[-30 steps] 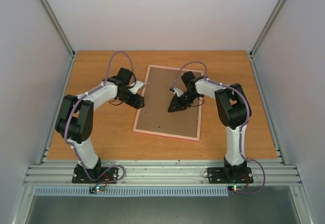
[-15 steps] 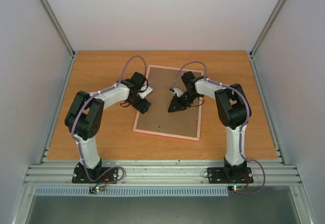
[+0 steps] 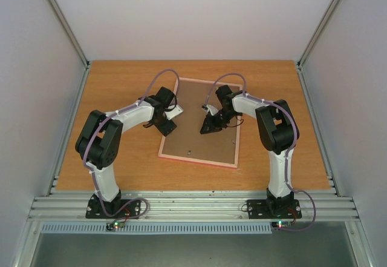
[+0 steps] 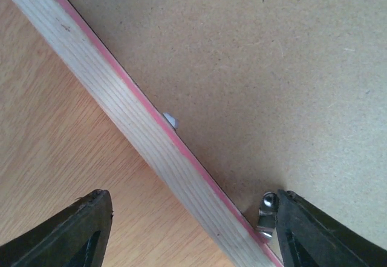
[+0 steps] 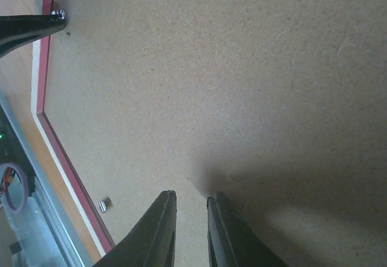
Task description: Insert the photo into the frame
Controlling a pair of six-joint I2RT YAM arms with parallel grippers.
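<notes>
frame [image 4: 142,149] cropped by edges, clip [image 4: 266,211] half behind left fingers [image 4: 323,234]

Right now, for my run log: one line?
thin pink rectangular frame: face down; left gripper: open, straddling edge; right gripper: near-shut over brown backing board

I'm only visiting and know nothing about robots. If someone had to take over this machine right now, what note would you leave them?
Left gripper: open, its fingers straddling the left edge of the frame, one finger beside a small metal tab.
Right gripper: almost shut, holding nothing, tips down near the middle of the brown backing board.
Things: the frame lies back-up on the table with the backing board seated in it. The photo shows in no view.
Done: unclear; the photo may already lie under the board.
Left: confirm that the photo is inside, then probably secure the board with the tabs.
</notes>
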